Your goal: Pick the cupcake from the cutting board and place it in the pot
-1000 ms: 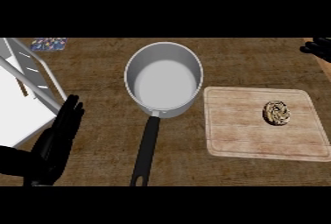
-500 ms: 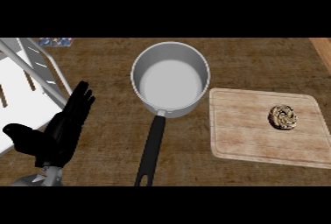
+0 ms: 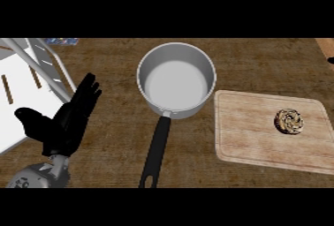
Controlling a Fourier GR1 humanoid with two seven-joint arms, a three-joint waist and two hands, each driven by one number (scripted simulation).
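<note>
Brown, rough-grained counter (image 3: 111, 167) filled the view from the near edge to the far one. Nearest, at the left of the near edge, the grey forearm (image 3: 39, 176) came up into the left hand (image 3: 65, 126), whose fingers (image 3: 85, 95) lay straight and close together, pointing away, with the thumb (image 3: 29, 117) spread out to the left; it held nothing and touched none of the task's things. Just right of it, the pot's black handle (image 3: 157, 150) ran from the near edge toward the middle. On the right side lay the wooden cutting board (image 3: 248, 132), and the cupcake (image 3: 290, 121) sat on its right half, well apart from the hand. Farther back, the grey pot (image 3: 176, 79) stood in the middle of the counter, its bowl holding nothing, its rim just beside the board's far left corner. At the far left stood a white rack (image 3: 32, 75) with slanted bars, and a small patterned thing (image 3: 62, 41) lay at the far edge behind it. At the far right edge a dark sliver (image 3: 331, 60) showed, too little to tell what it was.
</note>
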